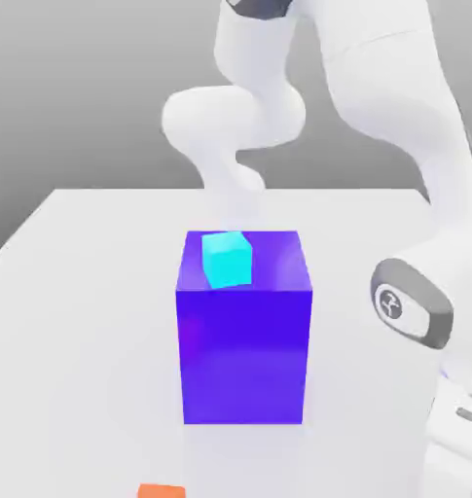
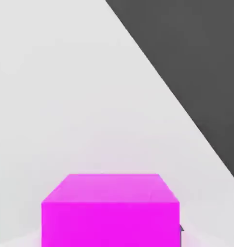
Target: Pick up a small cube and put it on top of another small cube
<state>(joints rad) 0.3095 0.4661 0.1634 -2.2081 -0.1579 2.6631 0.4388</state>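
Observation:
A small magenta cube (image 2: 110,212) sits very close under the hand in the hand view, held above the white table (image 2: 65,96). My gripper (image 2: 110,241) is shut on this magenta cube, and a dark sliver of one fingertip (image 2: 181,231) presses its side. In the exterior view a small cyan cube (image 1: 227,259) lies slightly turned on top of a large blue cube (image 1: 244,340) at the table's middle. The corner of a small orange cube (image 1: 161,490) peeks in at the exterior view's lower edge.
The white arm (image 1: 411,309) rises along the exterior view's right side and loops behind the large blue cube. The hand view shows the table edge (image 2: 176,91) running diagonally, with dark floor (image 2: 205,58) beyond it.

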